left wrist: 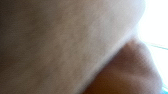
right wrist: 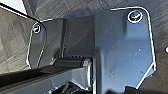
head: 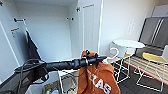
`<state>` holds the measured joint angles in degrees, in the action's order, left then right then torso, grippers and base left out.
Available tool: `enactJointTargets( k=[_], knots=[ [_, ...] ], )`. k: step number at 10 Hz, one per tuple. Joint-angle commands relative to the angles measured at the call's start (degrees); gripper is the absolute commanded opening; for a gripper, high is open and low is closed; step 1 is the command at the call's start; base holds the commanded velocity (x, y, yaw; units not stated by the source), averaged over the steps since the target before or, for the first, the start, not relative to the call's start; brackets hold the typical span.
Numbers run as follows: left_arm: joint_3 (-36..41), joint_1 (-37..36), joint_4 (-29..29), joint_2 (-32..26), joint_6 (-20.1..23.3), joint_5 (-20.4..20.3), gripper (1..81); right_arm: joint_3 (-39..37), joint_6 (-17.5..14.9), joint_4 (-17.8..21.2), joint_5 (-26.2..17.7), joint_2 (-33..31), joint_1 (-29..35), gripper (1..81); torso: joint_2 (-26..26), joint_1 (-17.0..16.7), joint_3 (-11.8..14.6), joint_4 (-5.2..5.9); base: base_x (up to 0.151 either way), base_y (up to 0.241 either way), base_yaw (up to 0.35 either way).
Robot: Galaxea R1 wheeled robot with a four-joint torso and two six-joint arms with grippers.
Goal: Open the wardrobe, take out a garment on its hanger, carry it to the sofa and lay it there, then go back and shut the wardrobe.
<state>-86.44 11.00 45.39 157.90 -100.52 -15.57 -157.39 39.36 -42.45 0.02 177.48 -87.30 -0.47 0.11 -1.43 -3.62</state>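
Here, nearest the camera, the left arm [head: 50,66] reaches in from the picture's left across the head view, level and stretched forward. At its end the left gripper [head: 96,59] sits at the top of the hoodie [head: 98,80], which hangs below it in loose orange folds with part of the white lettering showing. Whether its fingers are pressed on the hanger or on cloth I cannot tell; the grip itself is hidden by the dark fittings and bunched fabric. A curved white hook [head: 114,53] shows just beside the gripper, probably the hanger's top. The left wrist view gives nothing but pale blur and an orange-brown patch, most likely the cloth right against the lens.

The right wrist view shows the robot's own dark plate over dark carpet [right wrist: 75,8]; the state of the right gripper's fingers cannot be told.

Judged as a load, the hoodie is light, soft and floppy. It will swing when the arm moves and can slide off the hanger's shoulders if tilted. The best hold is the stiff hanger near the hook, not the fabric, keeping it level.

Behind, the wardrobe [head: 47,32] stands open, its white inside bare but for a dark garment [head: 32,48] hanging at the left side under the rail. Farther right are a round white table [head: 128,43] and a chair with a yellow seat [head: 152,58].
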Motion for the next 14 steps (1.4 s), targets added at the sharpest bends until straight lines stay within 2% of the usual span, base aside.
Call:
enactJointTargets(
  k=[1, 14],
  knots=[
    [1.2, -11.8, 0.5, 0.1, 0.8, -3.8, 1.0, 0.3, -0.2, 0.3, -2.1, 0.4, 2.7, 81.1, 0.0, 0.0, 0.0, 0.0, 0.0, 0.0, -0.248],
    [1.5, -11.7, 0.7, 0.0, 0.8, -4.0, 1.0, 0.3, -0.2, 0.3, -2.1, 0.4, 2.4, 81.1, 0.0, 0.0, 0.0, 0.0, 0.0, 0.0, -0.248]
  ],
)
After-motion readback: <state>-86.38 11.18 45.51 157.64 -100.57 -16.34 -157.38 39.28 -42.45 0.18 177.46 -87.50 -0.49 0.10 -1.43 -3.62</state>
